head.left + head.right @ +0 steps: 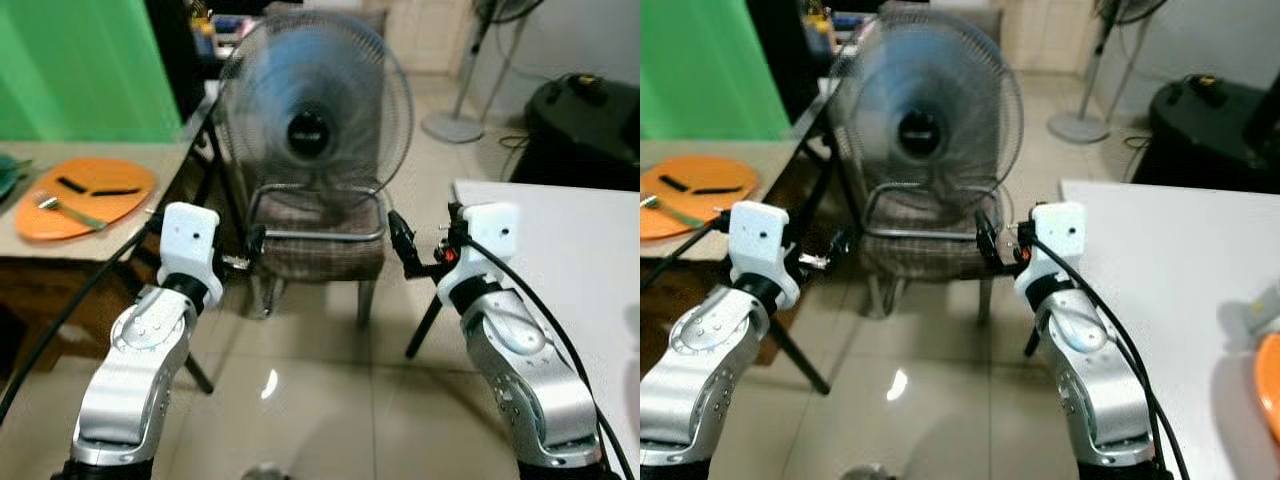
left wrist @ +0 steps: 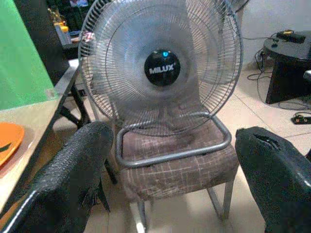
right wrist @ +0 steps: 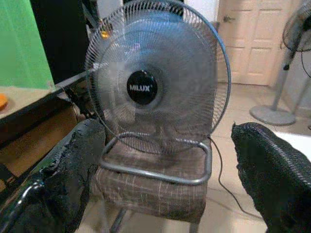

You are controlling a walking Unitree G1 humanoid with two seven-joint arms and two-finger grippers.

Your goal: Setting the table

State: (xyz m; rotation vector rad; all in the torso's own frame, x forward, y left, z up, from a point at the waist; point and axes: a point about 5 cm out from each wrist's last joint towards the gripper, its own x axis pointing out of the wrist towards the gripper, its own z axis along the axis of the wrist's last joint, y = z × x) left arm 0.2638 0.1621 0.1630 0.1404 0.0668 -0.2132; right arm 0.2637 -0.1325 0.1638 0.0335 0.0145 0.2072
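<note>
Two chunky silver arms with rounded, glossy metal shells and small screw dots along the casings. White boxy wrist blocks, each with a little dark hole on the face. Black cables looping off both wrists. Left gripper (image 2: 170,179) and right gripper (image 3: 165,174) both with long black fingers (image 2: 73,174), rough textured, kinda scuffed.

Running fan (image 1: 315,120) on checked chair (image 1: 320,250), glossy tiled floor (image 1: 300,380), green wall (image 1: 80,60)

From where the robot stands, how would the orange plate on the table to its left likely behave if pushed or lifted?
The orange plate looks flat and shallow, so it would probably slide rather than tip. The fork lying loose on it may slip off if tilted. It appears plastic, likely light and stiff.
</note>
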